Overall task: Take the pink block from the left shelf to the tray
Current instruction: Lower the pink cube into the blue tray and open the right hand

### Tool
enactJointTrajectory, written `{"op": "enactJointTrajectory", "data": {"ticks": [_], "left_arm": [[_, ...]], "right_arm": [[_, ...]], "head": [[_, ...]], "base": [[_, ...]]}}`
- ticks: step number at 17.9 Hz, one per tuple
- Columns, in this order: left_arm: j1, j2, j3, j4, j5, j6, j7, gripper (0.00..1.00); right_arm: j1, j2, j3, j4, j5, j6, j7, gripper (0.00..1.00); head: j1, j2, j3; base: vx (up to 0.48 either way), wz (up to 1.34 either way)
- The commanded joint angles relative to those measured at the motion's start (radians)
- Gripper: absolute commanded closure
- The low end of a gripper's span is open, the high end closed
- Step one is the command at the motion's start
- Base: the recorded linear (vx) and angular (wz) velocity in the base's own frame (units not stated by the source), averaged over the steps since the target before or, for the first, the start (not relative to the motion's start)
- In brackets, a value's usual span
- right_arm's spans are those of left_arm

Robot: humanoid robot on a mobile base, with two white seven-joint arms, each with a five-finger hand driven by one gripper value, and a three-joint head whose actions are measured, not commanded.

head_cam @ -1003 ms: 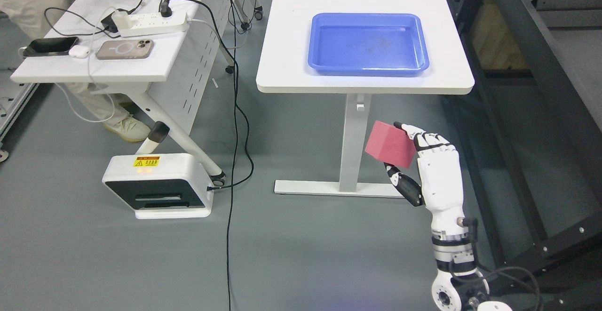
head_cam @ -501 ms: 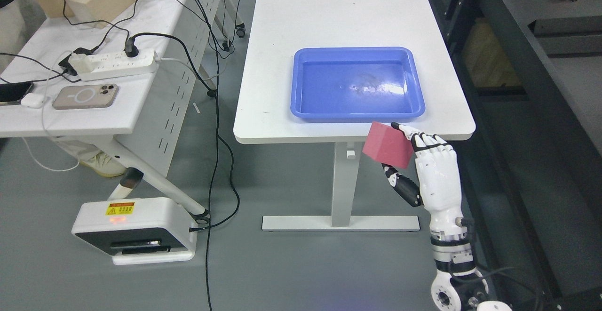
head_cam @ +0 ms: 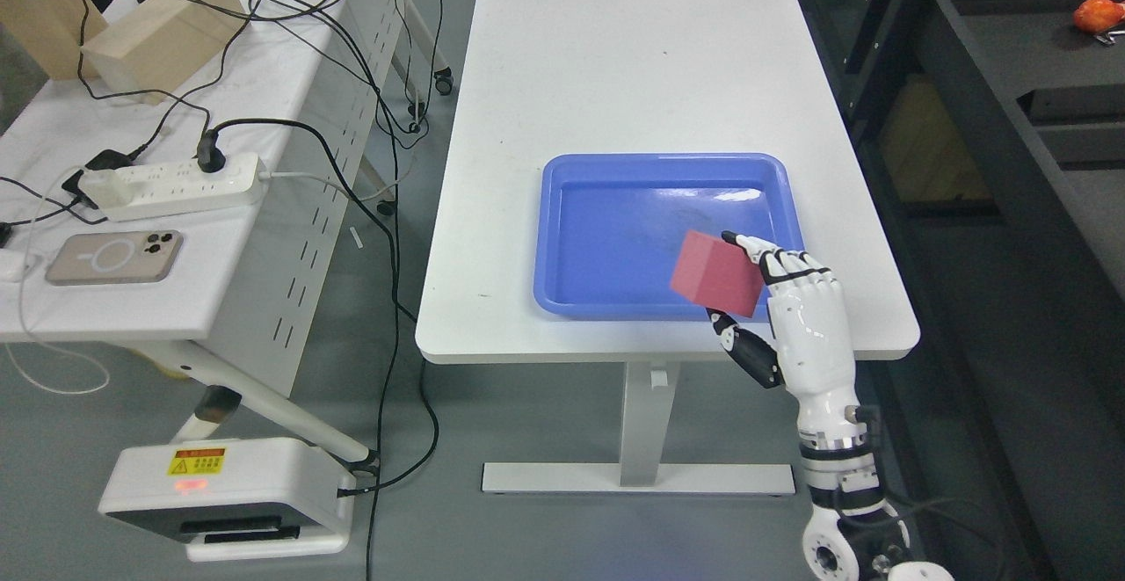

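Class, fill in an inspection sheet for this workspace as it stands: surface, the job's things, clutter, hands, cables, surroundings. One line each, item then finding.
Surface: white table, mostly bare; something yellow shows at its far edge, too cropped to identify.
Job's things: pink block in the hand, in front of the near right corner of the empty blue tray.
Clutter: nothing seen in the tray.
Hands: right hand shut on the pink block, thumb below, fingers above; left hand not in view.
Cables: black cables hang from the side table to the floor; power strip and phone on it.
Surroundings: white floor unit with a warning label; dark shelving at right.
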Motion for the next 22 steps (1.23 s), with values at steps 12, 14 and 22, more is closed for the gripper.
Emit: {"op": "enactJointTrajectory", "data": {"ticks": [12, 14, 22], "left_arm": [[-0.031, 0.017, 0.000, -0.017, 0.000, 0.000, 0.000, 0.00], [-0.029, 0.017, 0.000, -0.017, 0.000, 0.000, 0.000, 0.00], [-0.031, 0.017, 0.000, -0.017, 0.000, 0.000, 0.000, 0.00]], "right_arm": [[0.044, -0.017, 0.055, 0.000, 0.015, -0.010, 0.183, 0.92], [0.070, -0.017, 0.053, 0.000, 0.015, -0.010, 0.266, 0.88], [0.082, -0.017, 0.035, 0.000, 0.001, 0.001, 0.291, 0.70]], "head": [[0.0000, 0.000, 0.000], [0.0000, 0.000, 0.000], [0.0000, 0.000, 0.000]], "base": [[0.208, 0.00], [0.144, 0.01], [0.100, 0.01]]}}
